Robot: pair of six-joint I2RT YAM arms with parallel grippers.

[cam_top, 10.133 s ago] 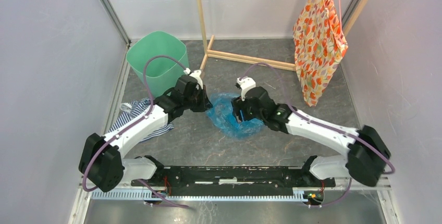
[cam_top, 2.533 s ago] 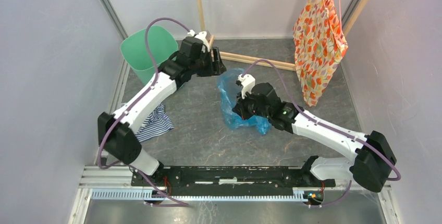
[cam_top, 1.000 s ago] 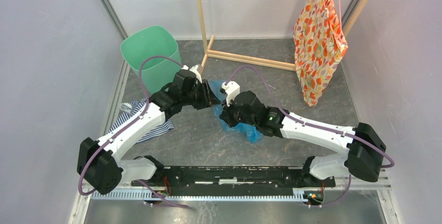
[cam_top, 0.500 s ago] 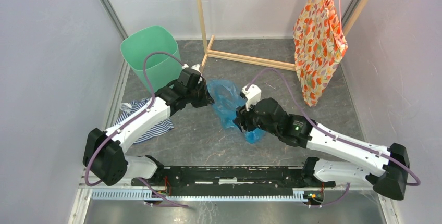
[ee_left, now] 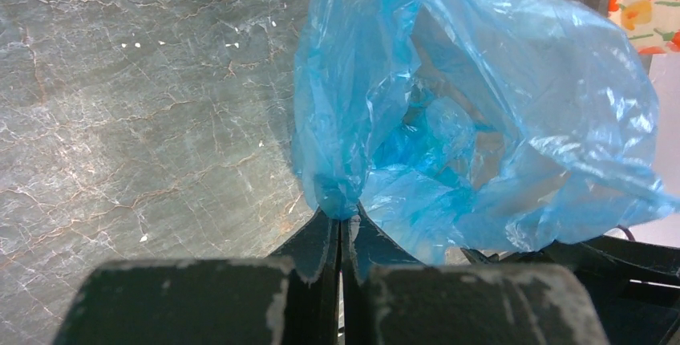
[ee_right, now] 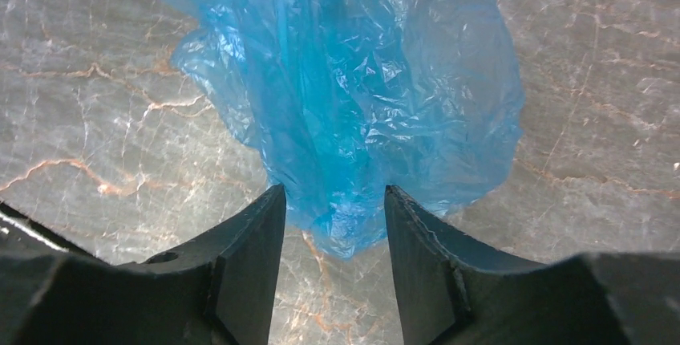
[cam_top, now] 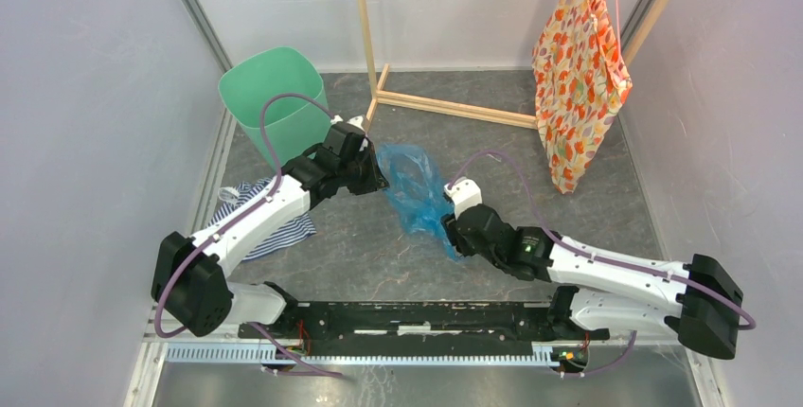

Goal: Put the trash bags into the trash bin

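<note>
1. Light-blue crinkly plastic, the trash bag [cam_top: 414, 194] lies on the grey marbled table [cam_top: 379, 260] between the two arms, in the middle of the workspace.
2. The left gripper [cam_top: 377, 181] sits at the bag's left edge. In the left wrist view [ee_left: 341, 221] its two fingers are pressed together with a fold of the bag [ee_left: 449, 120] pinched between the tips. The rest of the film billows away from them, open and rumpled.
3. The right gripper [cam_top: 447, 234] is at the bag's near end. In the right wrist view [ee_right: 333, 200] its fingers stand apart, and the bag's bunched lower tip [ee_right: 361, 80] reaches down into the gap between them. The film comes close to both fingers, but whether it touches them cannot be told.
4. The mint-green trash bin [cam_top: 270, 95] stands upright at the far left corner, apart from the bag and beyond the left arm's wrist. No part of the bag is inside it.
5. A blue-and-white striped cloth [cam_top: 270, 222] lies on the table under the left forearm.
6. An orange floral fabric [cam_top: 578, 76] hangs at the far right, and a wooden frame [cam_top: 445, 104] stands at the back.
</note>
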